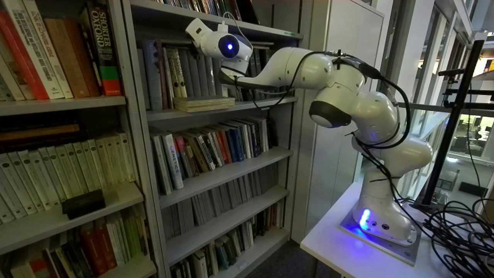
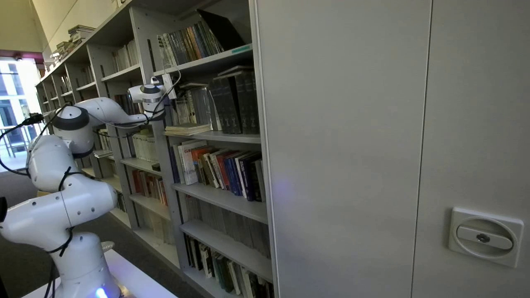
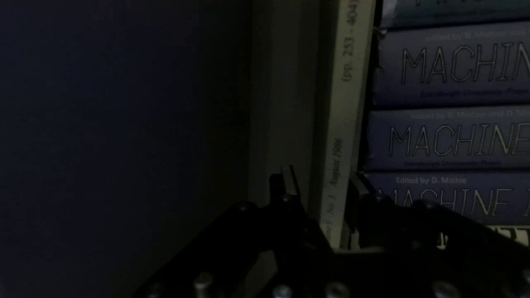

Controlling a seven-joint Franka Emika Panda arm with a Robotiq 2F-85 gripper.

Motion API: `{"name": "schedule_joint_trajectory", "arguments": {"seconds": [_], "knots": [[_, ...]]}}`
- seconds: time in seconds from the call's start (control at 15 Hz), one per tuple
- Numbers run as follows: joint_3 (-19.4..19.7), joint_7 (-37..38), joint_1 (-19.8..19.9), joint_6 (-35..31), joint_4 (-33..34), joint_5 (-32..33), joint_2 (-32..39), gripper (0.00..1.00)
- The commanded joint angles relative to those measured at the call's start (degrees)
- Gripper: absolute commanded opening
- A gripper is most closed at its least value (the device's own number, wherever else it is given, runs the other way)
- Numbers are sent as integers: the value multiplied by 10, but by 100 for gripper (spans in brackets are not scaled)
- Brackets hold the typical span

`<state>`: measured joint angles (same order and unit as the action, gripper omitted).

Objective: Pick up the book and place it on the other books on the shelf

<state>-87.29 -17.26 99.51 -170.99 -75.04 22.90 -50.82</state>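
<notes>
The book [image 3: 345, 103], thin and flat with a pale spine, lies along the tops of the other books [image 3: 455, 136] in the dark wrist view, which is turned sideways. My gripper [image 3: 322, 176] is open, with its fingers on either side of the book's spine. A gap shows between the upper finger and the book. In both exterior views the other books [image 1: 195, 73] [image 2: 203, 103] stand upright on the grey shelf [image 1: 166, 115] [image 2: 236, 137]. The wrist hides the fingers in both exterior views.
A stack of flat tan books [image 1: 204, 103] [image 2: 188, 129] lies at the shelf's front edge, below the wrist. The shelf board above [image 1: 216, 17] is close over the arm. Tall dark volumes [image 2: 234, 103] stand farther along. A cabinet door [image 1: 339, 96] adjoins the bookcase.
</notes>
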Motion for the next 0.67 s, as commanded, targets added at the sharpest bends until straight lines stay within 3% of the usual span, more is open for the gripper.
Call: {"name": "schedule_joint_trajectory", "arguments": {"seconds": [0.0,0.2,0.27,0.33,0.6], "knots": [[20,-11,-27,-18,-30,0,13,32],[14,-16,-28,-17,-31,1,15,29],[7,-20,-20,-14,-23,1,14,25],[-1,-23,-9,-9,-9,0,14,15],[-22,-32,16,-1,6,-2,15,14]]}}
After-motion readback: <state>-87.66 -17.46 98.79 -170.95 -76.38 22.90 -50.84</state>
